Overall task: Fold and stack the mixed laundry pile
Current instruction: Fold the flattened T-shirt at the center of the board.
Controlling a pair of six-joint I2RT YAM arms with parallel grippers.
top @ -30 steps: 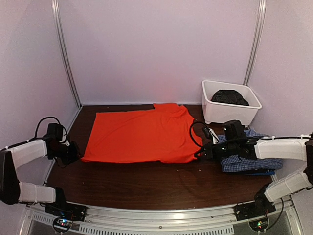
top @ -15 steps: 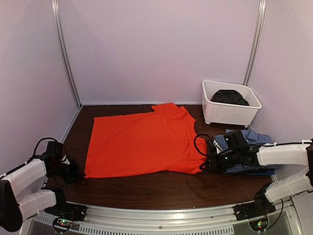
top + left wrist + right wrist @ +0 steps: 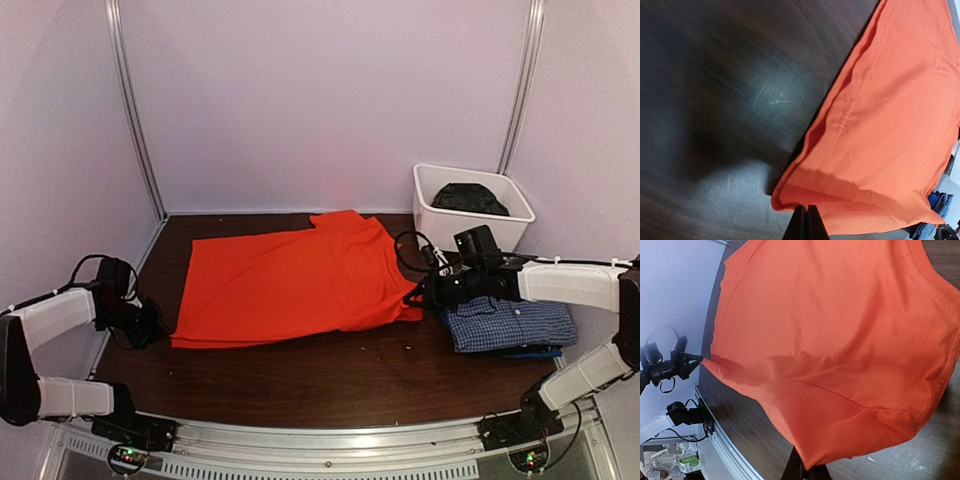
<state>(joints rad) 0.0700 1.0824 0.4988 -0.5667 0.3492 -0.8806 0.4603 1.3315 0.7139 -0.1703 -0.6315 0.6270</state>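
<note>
The bright orange T-shirt (image 3: 290,280) lies spread on the dark table, its near edge lifted. My left gripper (image 3: 160,325) is shut on its near-left corner (image 3: 805,197). My right gripper (image 3: 418,298) is shut on its near-right corner (image 3: 840,445). In the right wrist view the cloth hangs taut between both grips. The blue-and-white check shirt (image 3: 510,323) lies folded at the right on a darker blue piece (image 3: 530,351). A black garment (image 3: 468,198) sits in the white tub (image 3: 470,230).
The white tub stands at the back right, close behind my right arm. Pale booth walls with metal posts (image 3: 135,110) enclose the table. The metal rail (image 3: 320,450) runs along the near edge. A cable (image 3: 408,245) loops by the right wrist.
Both grippers drew the shirt's near edge toward the near side, then moved it back away. The right gripper now sits farther back and higher, off the check shirt.
</note>
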